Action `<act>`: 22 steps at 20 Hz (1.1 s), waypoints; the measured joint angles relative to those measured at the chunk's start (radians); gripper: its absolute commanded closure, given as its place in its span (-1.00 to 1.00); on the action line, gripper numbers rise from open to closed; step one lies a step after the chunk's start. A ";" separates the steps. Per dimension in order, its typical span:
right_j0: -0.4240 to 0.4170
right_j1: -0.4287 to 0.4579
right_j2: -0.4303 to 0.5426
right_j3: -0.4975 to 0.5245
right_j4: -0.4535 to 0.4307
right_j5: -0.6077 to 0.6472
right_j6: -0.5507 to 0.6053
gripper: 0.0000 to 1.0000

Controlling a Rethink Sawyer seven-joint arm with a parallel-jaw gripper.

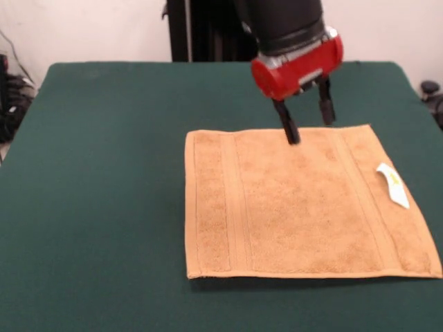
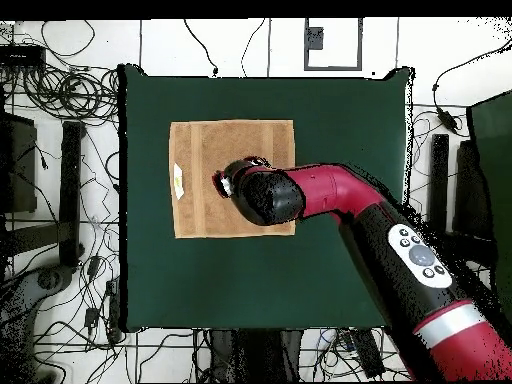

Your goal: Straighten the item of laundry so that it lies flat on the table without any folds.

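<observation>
An orange-tan hand towel [image 1: 304, 204] lies spread flat on the dark green table [image 1: 97, 180], filling the lower right part of the front view. Its four hemmed edges run nearly straight, and woven border bands run from the top edge to the bottom edge near its left and right sides. A small white label [image 1: 392, 185] lies on the towel near the right edge, slightly curled. No folds show on the cloth.

The red and black arm comes down from the top of the front view, and the gripper [image 1: 308, 119] hangs over the towel's upper edge. Its two dark fingers [image 1: 288, 126] stand apart with nothing between them; both tips are well above the cloth.

In the overhead view the towel [image 2: 205, 190] sits in the upper left part of the table [image 2: 330, 270], and the arm's red wrist [image 2: 265, 195] covers its right-hand portion
</observation>
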 measured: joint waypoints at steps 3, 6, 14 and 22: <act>0.009 -0.067 -0.012 0.014 0.001 0.088 0.000 -1.00; 0.011 -0.155 -0.021 0.029 0.002 0.178 0.000 -1.00; 0.006 -0.349 -0.025 0.021 0.001 0.281 0.000 -1.00; 0.000 -0.253 -0.025 -0.059 -0.089 0.104 0.000 -1.00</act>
